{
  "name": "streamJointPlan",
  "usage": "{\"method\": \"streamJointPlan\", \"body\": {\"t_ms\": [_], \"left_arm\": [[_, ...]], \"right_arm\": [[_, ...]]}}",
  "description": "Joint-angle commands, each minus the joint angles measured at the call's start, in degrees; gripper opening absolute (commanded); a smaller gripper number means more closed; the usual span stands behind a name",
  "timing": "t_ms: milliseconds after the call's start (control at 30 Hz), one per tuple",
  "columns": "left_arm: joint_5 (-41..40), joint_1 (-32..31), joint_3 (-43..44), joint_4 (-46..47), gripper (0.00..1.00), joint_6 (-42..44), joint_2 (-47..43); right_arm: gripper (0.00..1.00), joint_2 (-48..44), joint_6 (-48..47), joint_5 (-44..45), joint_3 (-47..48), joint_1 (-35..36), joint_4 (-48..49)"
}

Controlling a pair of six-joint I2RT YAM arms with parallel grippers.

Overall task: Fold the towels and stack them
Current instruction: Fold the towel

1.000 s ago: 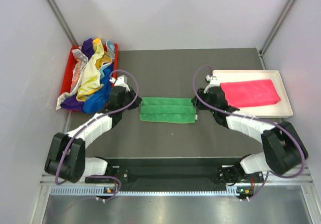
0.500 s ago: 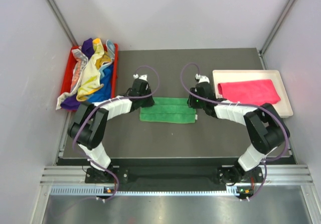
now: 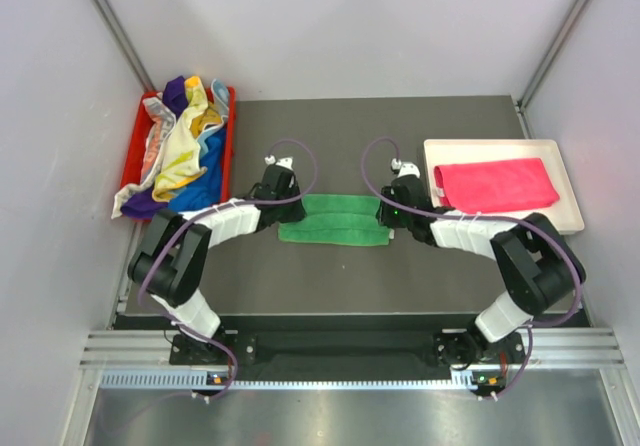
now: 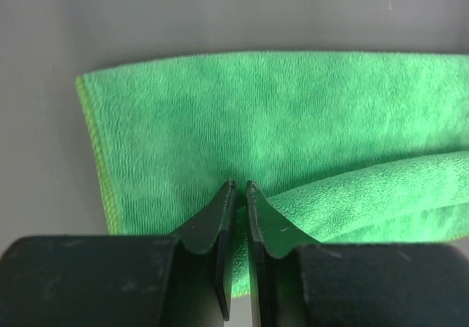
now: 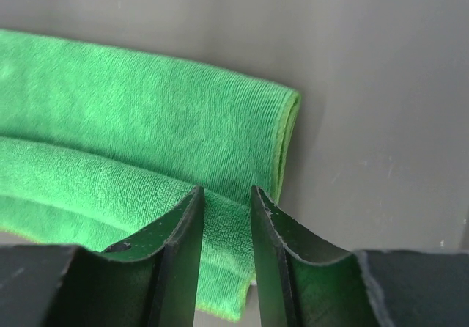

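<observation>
Since the folded green terry towel (image 3: pixel 334 219) runs nine to three o'clock, your left gripper (image 4: pixel 239 186) pinches its nine end; right gripper (image 5: pixel 226 191), narrowly parted, straddles three; grip unclear.

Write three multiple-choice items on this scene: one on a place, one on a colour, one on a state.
1. Where does the pink towel lie? A draped over an arm; B on the white tray; C on the dark tabletop.
2. What colour is the towel between the left hand and the right hand? A green; B blue; C yellow.
3. How do the towels in the red bin lie? A stacked flat; B rolled up; C heaped unfolded.
Answers: B, it lies on the tray at the right; A, both wrist views show a green towel; C, they are crumpled and spill over the rim.
</observation>
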Motion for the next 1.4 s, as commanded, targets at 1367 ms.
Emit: {"method": "streamJointPlan", "body": {"t_ms": [1367], "left_arm": [[-10.66, 1.47, -12.31, -7.27, 0.12, -1.73, -12.31]], "right_arm": [[0.33, -11.31, 1.75, 0.55, -12.79, 4.15, 0.77]]}}
